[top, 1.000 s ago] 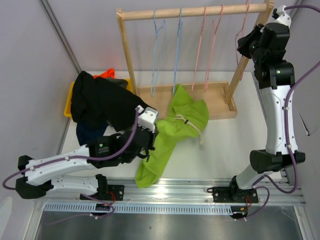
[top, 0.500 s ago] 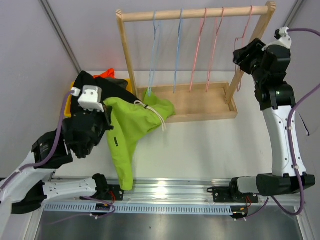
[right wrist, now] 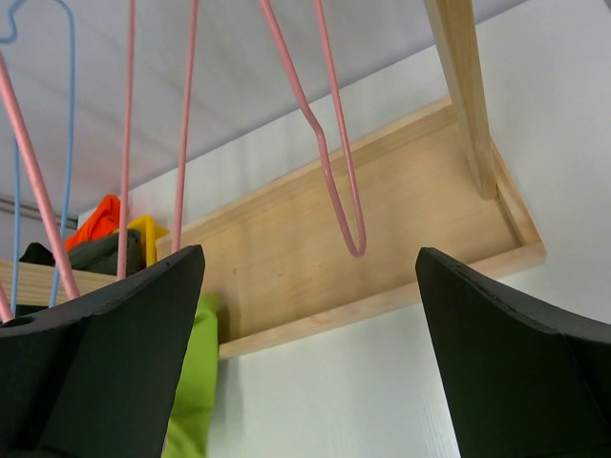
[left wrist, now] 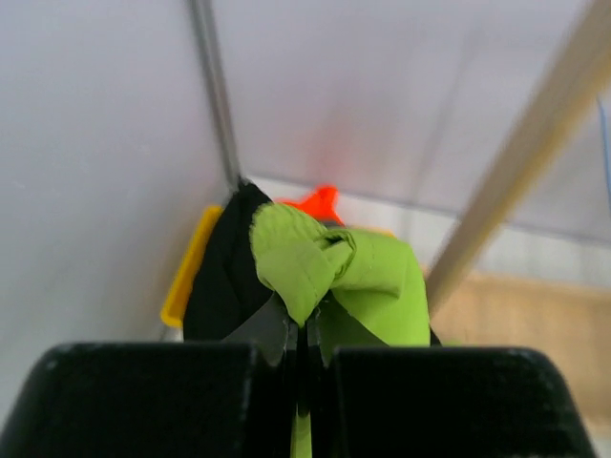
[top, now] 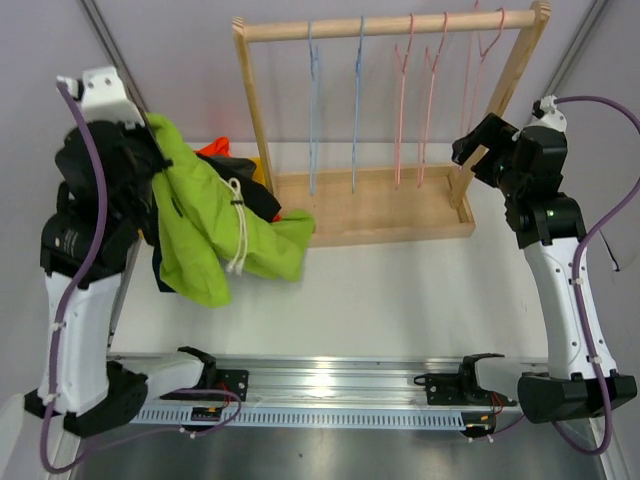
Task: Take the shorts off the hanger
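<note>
a: status at the left gripper?

b: pinched tight on a bunched fold of the lime green shorts, with no gap between the jaws. raised high, with the rest of the cloth and its white drawstring hanging below the fingers.

a: and beyond the fingers?

b: below and just ahead, a yellow bin heaped with black shorts and orange shorts. hanging lime cloth partly across that heap, partly past it toward the wooden rack.

a: right gripper?

b: spread wide, holding nothing. pointed at the base tray of the rack, with a bare pink hanger dangling ahead of the open fingers, untouched.

a: checked the rail?

b: checked. five wire hangers, all bare.

a: step in hand, then?

b: judged as the drop-off of the last pair, with nothing left to unhook.

a: next move?

b: probably: lower toward the heap, centre over the bin, then part the jaws. advise watching the trailing leg and the drawstring, both likely to slide off the rim or snag a finger at release.
</note>
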Tool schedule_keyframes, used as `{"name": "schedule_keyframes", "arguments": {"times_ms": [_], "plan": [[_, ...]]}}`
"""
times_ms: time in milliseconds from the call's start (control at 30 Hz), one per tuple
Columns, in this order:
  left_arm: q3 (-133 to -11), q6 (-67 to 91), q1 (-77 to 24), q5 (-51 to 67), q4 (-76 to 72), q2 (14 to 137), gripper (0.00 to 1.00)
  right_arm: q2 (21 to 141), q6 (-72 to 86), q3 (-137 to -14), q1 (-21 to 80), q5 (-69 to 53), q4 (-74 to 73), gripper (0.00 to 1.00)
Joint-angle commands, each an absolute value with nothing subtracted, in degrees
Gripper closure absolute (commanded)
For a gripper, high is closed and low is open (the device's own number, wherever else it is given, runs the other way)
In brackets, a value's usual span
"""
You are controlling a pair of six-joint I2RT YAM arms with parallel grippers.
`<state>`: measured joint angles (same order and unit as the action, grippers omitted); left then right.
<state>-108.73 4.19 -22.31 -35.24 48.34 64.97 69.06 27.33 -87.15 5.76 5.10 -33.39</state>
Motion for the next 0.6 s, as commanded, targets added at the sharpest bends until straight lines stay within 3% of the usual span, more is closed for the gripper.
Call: {"name": "schedule_keyframes", "arguments": {"times_ms": [0, 67, 233, 433, 567], "plan": [[-120.74, 2.72, -13.91, -26.74, 45.16, 72.31, 1.0, 65.83, 26.46, -85.18, 5.54, 5.01, -32.34, 0.01], [-130.62, 3.34, -9.78, -23.4, 46.93, 80.19, 1.0, 65.13, 26.19, -84.38, 5.54, 5.18, -32.43, 0.01], [-141.85, 6.06, -2.12, -17.85, 46.77, 91.74, 1.0, 62.67, 26.28, -80.78, 5.27, 5.45, -32.35, 0.01], [-137.56, 7.47, 2.2, -15.02, 43.51, 101.32, 1.0, 58.01, 26.63, -76.12, 5.19, 4.83, -31.73, 0.01], [-123.0, 8.96, 2.55, -16.79, 38.6, 103.35, 1.0, 54.94, 27.42, -73.57, 5.27, 4.13, -30.94, 0.01]]}}
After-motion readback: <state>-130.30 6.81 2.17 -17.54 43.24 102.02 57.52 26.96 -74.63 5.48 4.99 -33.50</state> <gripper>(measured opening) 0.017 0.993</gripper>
